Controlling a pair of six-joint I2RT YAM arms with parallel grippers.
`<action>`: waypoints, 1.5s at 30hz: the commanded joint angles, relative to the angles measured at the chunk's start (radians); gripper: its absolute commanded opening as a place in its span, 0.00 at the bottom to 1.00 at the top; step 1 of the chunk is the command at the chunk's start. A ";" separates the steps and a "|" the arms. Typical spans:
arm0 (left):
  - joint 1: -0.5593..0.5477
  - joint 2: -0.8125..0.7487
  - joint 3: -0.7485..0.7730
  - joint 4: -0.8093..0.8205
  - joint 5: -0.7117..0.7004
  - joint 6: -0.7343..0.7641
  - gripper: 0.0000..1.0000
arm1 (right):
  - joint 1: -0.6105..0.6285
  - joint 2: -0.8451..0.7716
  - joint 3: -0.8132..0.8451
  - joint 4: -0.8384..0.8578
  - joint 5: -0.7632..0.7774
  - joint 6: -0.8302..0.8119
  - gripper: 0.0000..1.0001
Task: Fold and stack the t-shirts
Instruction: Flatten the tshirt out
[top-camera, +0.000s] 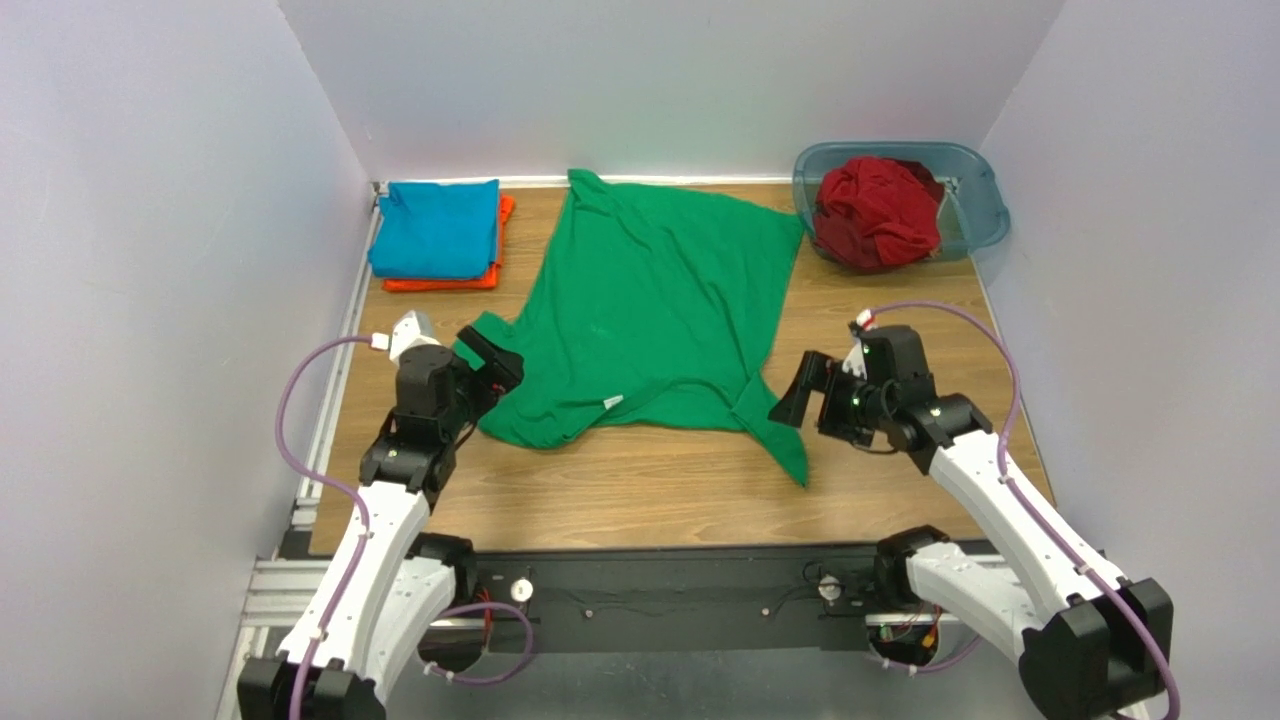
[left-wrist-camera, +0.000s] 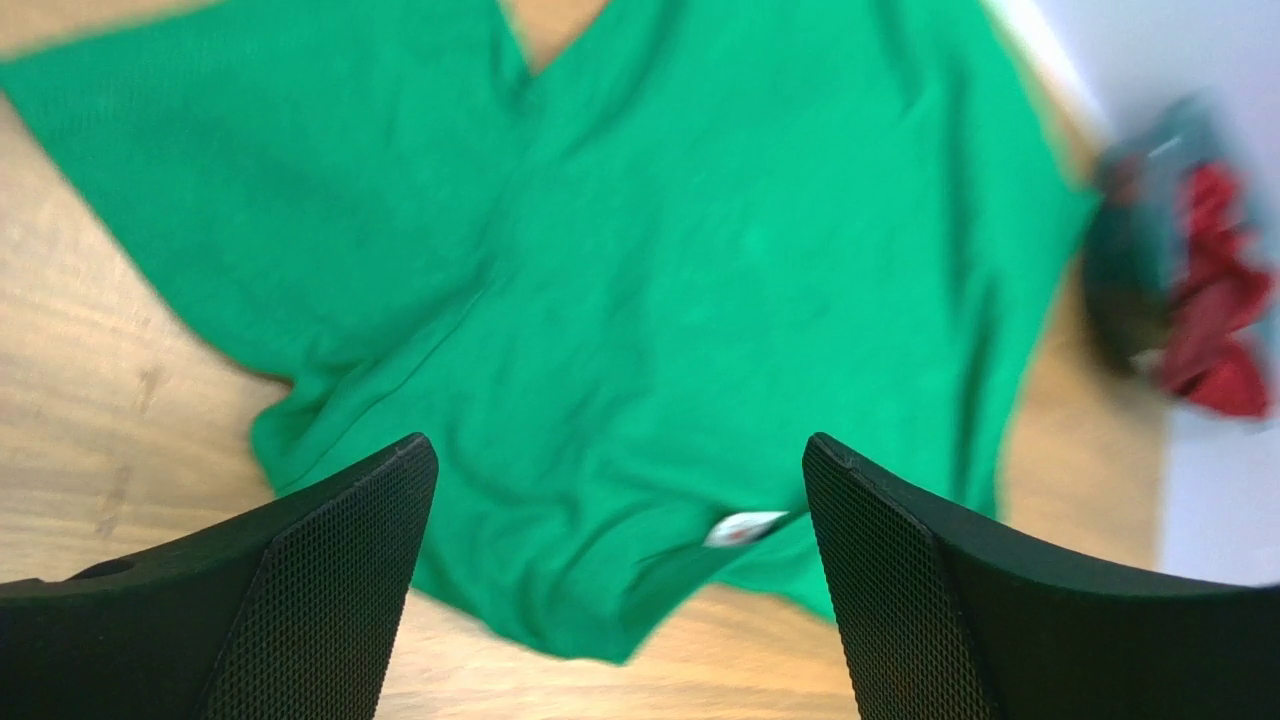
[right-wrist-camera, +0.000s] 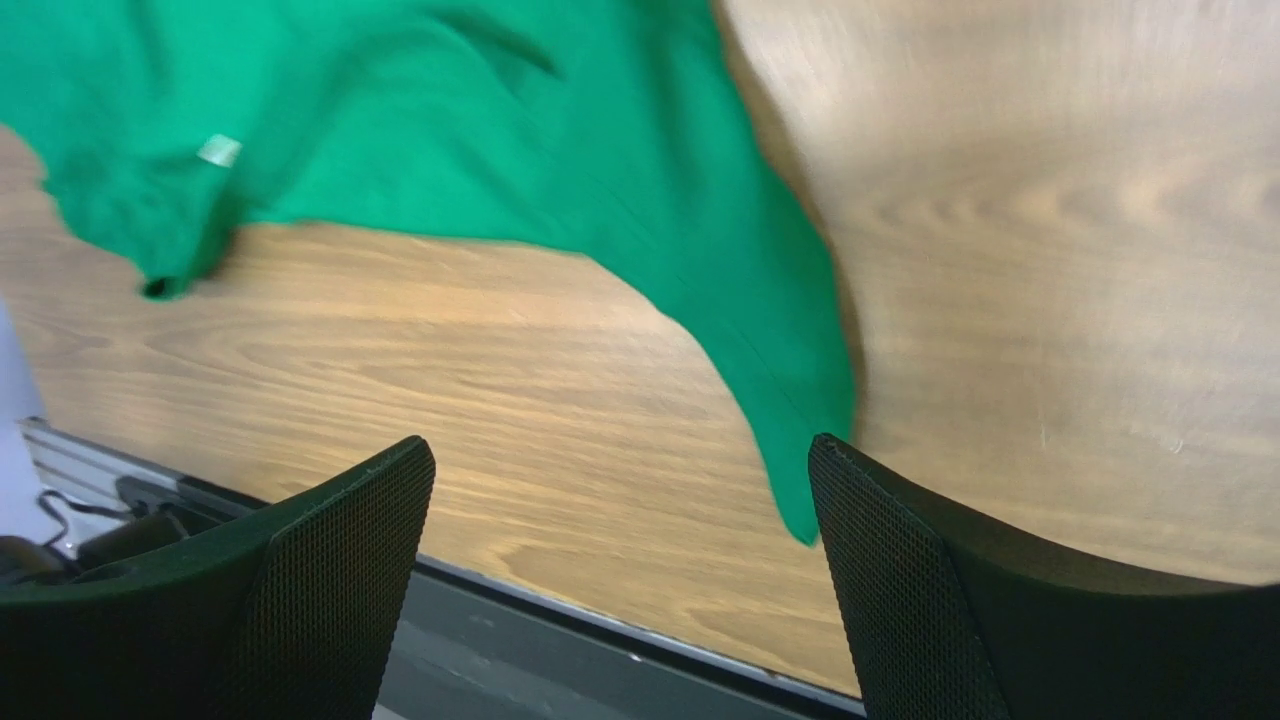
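Green t-shirt flat, long axis running far to near; left end effector, right end effector both spread, empty.

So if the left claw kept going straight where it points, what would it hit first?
Most likely the green t-shirt, near its white tag; the left gripper aims right at it, though depth is unclear.

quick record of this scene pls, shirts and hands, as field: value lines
green shirt: spread out, unfolded, mid-table
blue shirt: folded, on the orange shirt, far left corner
dark red shirt: crumpled in the tub, far right
left hand: open, empty, at the green shirt's left edge
right hand: open, empty, near its right corner
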 joint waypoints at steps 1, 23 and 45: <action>-0.004 -0.057 0.106 -0.064 -0.091 -0.041 0.98 | -0.001 0.095 0.197 0.008 0.060 -0.068 1.00; 0.018 0.708 0.199 0.372 0.263 0.128 0.98 | 0.241 0.985 0.694 0.180 -0.321 -0.792 1.00; 0.052 0.767 0.173 0.335 0.174 0.140 0.98 | 0.374 0.960 0.590 0.131 -0.179 -0.720 0.25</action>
